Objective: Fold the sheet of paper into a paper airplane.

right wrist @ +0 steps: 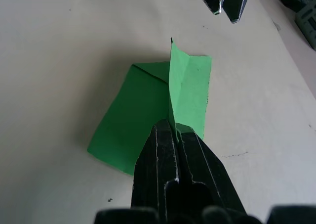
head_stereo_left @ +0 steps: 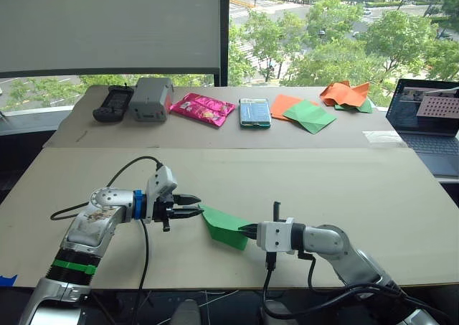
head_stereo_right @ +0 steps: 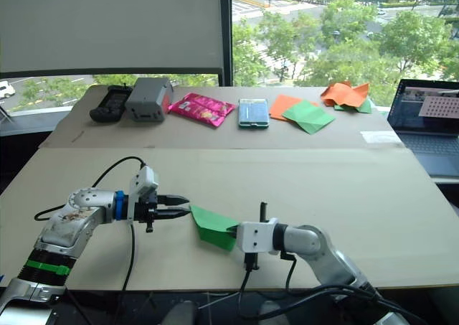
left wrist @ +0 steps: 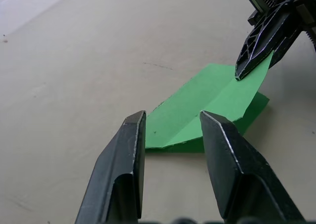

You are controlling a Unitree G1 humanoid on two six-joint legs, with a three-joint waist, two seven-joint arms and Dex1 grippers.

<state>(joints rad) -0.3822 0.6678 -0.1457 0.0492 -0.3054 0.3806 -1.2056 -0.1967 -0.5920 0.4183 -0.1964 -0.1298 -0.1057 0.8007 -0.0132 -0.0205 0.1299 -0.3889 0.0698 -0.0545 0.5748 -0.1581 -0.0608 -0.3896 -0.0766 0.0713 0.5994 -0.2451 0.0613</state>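
The bright green sheet of paper [head_stereo_left: 224, 229] lies near the table's front edge, folded into a pointed layered wedge, a rough paper airplane shape. One creased flap [right wrist: 190, 88] stands up from it. My right gripper [head_stereo_left: 245, 230] is shut on the right end of that flap, its fingers [right wrist: 163, 150] pressed together over the paper. My left gripper [head_stereo_left: 193, 205] is open just left of the paper's pointed tip, which sits right in front of its two fingers [left wrist: 126, 159], apart from them.
At the back of the table lie a black controller [head_stereo_left: 111, 102], a grey box [head_stereo_left: 150, 99], a pink packet [head_stereo_left: 202, 110], a teal packet [head_stereo_left: 254, 113], orange and green sheets [head_stereo_left: 305, 115] and a crumpled orange shape [head_stereo_left: 344, 93]. A laptop [head_stereo_left: 430, 124] stands far right.
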